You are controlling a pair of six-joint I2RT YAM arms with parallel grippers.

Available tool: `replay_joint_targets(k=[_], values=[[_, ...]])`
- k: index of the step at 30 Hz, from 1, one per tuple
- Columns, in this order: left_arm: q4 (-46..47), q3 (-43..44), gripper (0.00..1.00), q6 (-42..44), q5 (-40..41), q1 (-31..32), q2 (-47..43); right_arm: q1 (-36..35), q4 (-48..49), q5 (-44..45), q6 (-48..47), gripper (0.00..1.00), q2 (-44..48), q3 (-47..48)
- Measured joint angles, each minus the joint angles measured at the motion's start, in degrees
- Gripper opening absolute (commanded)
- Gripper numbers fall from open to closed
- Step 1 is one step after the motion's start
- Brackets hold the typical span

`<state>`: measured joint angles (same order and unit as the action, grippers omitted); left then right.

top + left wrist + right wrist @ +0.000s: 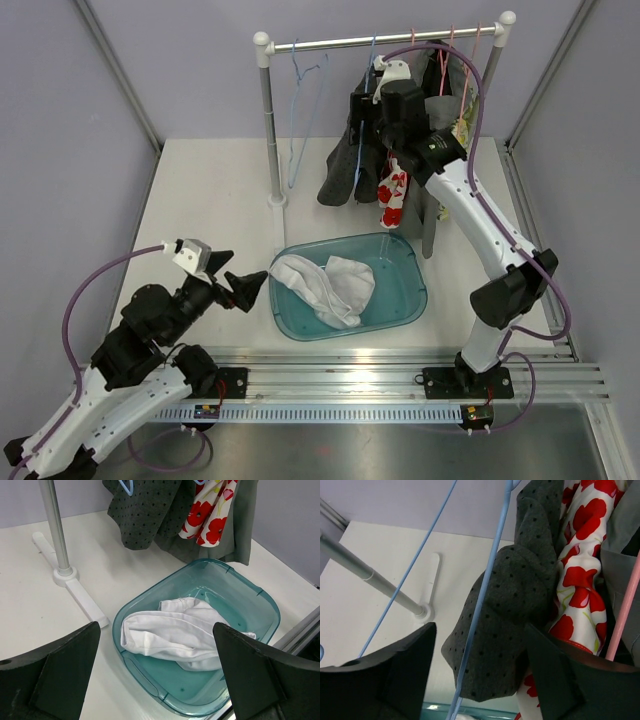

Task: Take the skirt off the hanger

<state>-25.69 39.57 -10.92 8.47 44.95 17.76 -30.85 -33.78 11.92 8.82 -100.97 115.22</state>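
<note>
Both sets wide open, nothing held: left fingers (55,680) idle, right fingers (395,680) straddle the grey dotted skirt (515,605) bunched on its blue hanger (484,590). Looks soft, light, floppy, so I'd pinch the thick fold between them.

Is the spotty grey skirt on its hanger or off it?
On. The spotty grey skirt hangs up on the blue hanger, above the table. Only a white cloth lies in the teal tub.
</note>
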Motion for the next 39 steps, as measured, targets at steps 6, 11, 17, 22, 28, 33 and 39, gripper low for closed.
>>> replay_joint_targets(k=[6, 11, 17, 22, 28, 33, 39], values=[[-0.63, -1.62, 0.99, -0.98, 1.2, 0.0, -2.54, -0.02, 3.65, 2.73, -0.22, 0.18, -0.83, -0.04], [-0.87, -2.89, 0.99, -1.64, 1.46, 0.0, -3.21, -0.07, 3.78, 3.58, -0.48, 0.0, -1.73, 1.86], [-0.83, -3.37, 0.99, -2.47, 1.46, 0.0, -3.54, -0.13, 1.22, 3.54, -1.55, 0.0, -3.58, 6.78], [-0.83, -3.37, 0.99, -2.67, 1.46, 0.0, -4.2, -0.17, 0.85, 2.27, -3.61, 0.0, -3.69, 10.16], [-0.83, -3.43, 0.99, -2.84, 1.49, 0.0, -4.7, -0.17, 0.87, -1.68, -5.18, 0.0, -2.6, 12.7], [-1.11, -3.63, 0.99, -3.08, 1.49, 0.0, -5.03, -0.17, 0.87, -5.88, -6.45, 0.0, 1.86, 8.24], [-1.16, -3.63, 0.99, -3.08, 1.51, 0.0, -5.35, -0.17, -0.46, -10.58, -9.25, 0.0, 7.96, 1.7]])
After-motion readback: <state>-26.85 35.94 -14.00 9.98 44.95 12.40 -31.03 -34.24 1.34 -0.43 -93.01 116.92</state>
